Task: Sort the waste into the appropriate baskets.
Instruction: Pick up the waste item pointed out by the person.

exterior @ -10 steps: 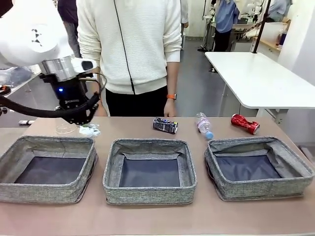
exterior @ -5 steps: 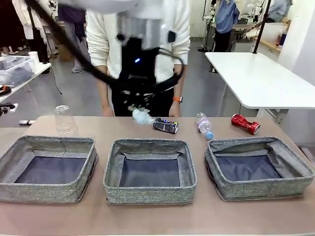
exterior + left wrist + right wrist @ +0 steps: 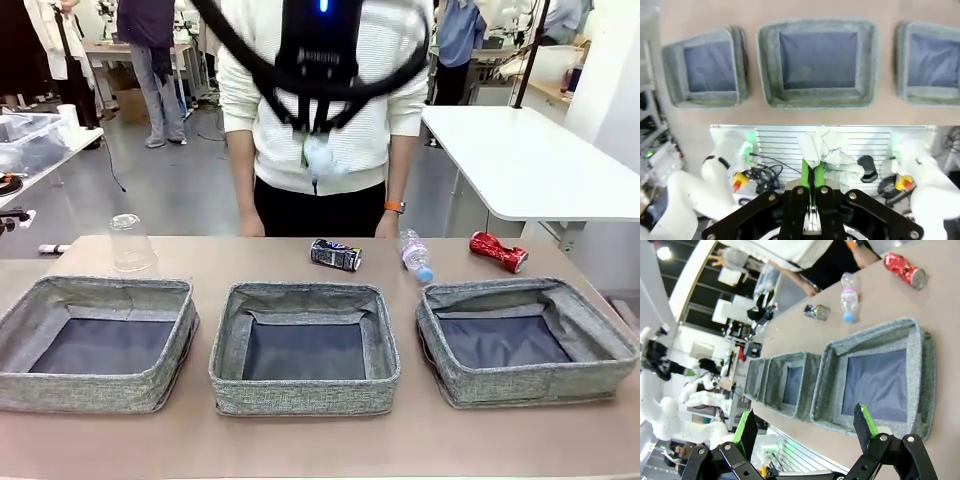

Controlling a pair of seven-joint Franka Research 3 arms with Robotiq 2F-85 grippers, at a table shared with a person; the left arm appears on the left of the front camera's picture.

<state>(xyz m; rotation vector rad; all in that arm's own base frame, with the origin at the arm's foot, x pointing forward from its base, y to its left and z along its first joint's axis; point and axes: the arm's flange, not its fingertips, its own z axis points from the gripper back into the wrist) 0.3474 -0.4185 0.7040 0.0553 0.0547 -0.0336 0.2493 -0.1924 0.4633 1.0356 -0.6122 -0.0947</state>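
Observation:
High over the table's middle, my left gripper [image 3: 314, 138] is shut on the crumpled white paper wad [image 3: 319, 157]. In the left wrist view the paper wad [image 3: 823, 147] sits between the green pads of the left gripper [image 3: 812, 169], with the middle basket [image 3: 816, 98] far below it. Three grey baskets stand in a row: left [image 3: 100, 291], middle [image 3: 301, 396], right [image 3: 521, 387]. Behind them lie an upturned clear cup [image 3: 131, 243], a dark can [image 3: 335, 255], a bottle [image 3: 415, 253] and a red can [image 3: 498, 250]. My right gripper [image 3: 805, 426] is open, off to the near side of the right basket [image 3: 920, 365].
A person in a white sweater [image 3: 330, 120] stands at the table's far edge, hands down behind the dark can and bottle. A white side table [image 3: 530, 160] stands at the back right. Bare tabletop [image 3: 320, 440] runs along the near edge.
My left arm has swung from the far left, beside the cup, up and right to high over the middle, carrying the paper wad. The person has shifted slightly right.

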